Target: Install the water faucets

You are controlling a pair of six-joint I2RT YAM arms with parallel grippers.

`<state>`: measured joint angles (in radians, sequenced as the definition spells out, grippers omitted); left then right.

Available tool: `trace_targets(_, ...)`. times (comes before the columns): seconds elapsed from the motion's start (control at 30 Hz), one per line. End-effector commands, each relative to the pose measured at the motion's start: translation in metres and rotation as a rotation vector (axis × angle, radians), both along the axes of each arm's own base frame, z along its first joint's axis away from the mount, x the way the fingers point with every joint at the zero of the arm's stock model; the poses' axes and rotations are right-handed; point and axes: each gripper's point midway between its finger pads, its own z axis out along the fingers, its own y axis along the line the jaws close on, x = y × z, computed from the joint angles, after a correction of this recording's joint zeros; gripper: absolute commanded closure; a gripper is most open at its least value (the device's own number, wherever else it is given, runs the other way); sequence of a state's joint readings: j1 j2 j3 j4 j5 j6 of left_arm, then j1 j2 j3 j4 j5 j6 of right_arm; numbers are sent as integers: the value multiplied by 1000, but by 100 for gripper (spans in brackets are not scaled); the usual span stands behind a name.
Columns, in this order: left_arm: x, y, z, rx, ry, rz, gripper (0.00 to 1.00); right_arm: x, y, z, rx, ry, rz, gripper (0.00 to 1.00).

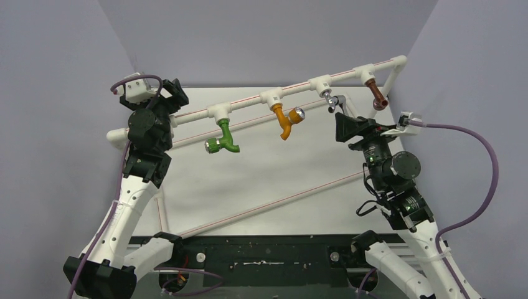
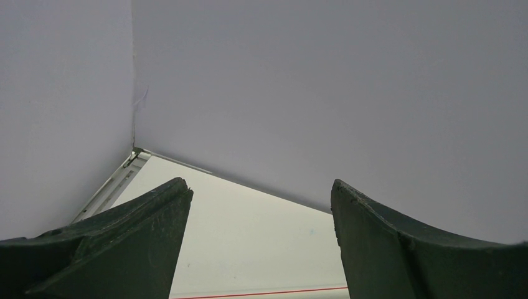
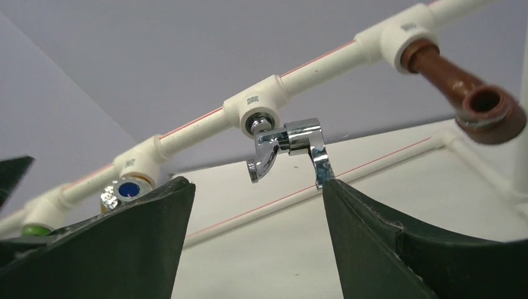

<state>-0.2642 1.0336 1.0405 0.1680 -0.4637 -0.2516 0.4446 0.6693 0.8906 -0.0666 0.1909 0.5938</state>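
Observation:
Four faucets hang from white tee fittings on the raised pipe (image 1: 249, 103): green (image 1: 222, 138), orange (image 1: 286, 119), chrome (image 1: 332, 99) and brown (image 1: 376, 93). My right gripper (image 1: 341, 117) is open and empty just below the chrome faucet. In the right wrist view the chrome faucet (image 3: 286, 146) sits in its tee above the gap of the gripper (image 3: 255, 187); its lever tip meets the right fingertip (image 3: 330, 187). The brown faucet (image 3: 473, 93) and the orange faucet's blue-capped knob (image 3: 127, 190) also show. My left gripper (image 1: 176, 93) is open and empty by the pipe's left end, and its wrist view (image 2: 261, 190) shows only wall, table and a bit of red-striped pipe.
The pipe frame has lower red-striped pipes crossing the white table (image 1: 268, 202), and one shows in the left wrist view (image 2: 261, 293). Grey walls close in on the left, back and right. A black rail (image 1: 261, 249) runs along the near edge.

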Motion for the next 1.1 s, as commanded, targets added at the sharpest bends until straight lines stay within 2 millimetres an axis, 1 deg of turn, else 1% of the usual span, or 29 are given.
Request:
trace_targets(0.0,-13,-13,-136,111,451,-53,20,-4,-7,24,-460,-148,-3,23)
trace_targets(0.07,-13,-13,-136,110,449,-53,20,-5,-7,29,-605,-211,1,23)
trace_targets(0.13,-13,-13,-136,111,450,-54,20,-4,-9,28,-758,-266,-15,23)
trace_targets(0.23,-13,-13,-135,110,448,-55,20,4,-12,24,-1045,-327,-42,22)
trace_targets(0.27,-13,-13,-135,110,447,-56,20,6,-14,24,-1115,-341,-55,21)
trace_targets(0.33,-13,-13,-135,109,447,-55,20,11,-8,19,-1239,-368,-49,20)
trace_targets(0.4,-13,-13,-135,109,447,-55,20,16,0,11,-1363,-395,-28,19)
trace_targets(0.5,-13,-13,-135,108,445,-55,20,25,14,-3,-1492,-410,10,18)
trace_targets(0.6,-13,-13,-135,109,446,-55,20,36,17,2,-1539,-443,-54,18)
trace_targets(0.63,-13,-13,-134,110,446,-55,20,40,17,0,-1549,-438,-69,18)
trace_targets(0.7,-14,-14,-134,109,443,-55,20,47,14,5,-1559,-439,-130,18)
trace_targets(0.83,-14,-14,-134,111,443,-57,20,57,13,6,-1583,-432,-180,21)
trace_targets(0.93,-14,-14,-133,110,441,-57,20,61,14,7,-1577,-430,-198,25)
trace_targets(1.07,-14,-15,-134,111,444,-59,20,68,15,6,-1554,-412,-198,36)
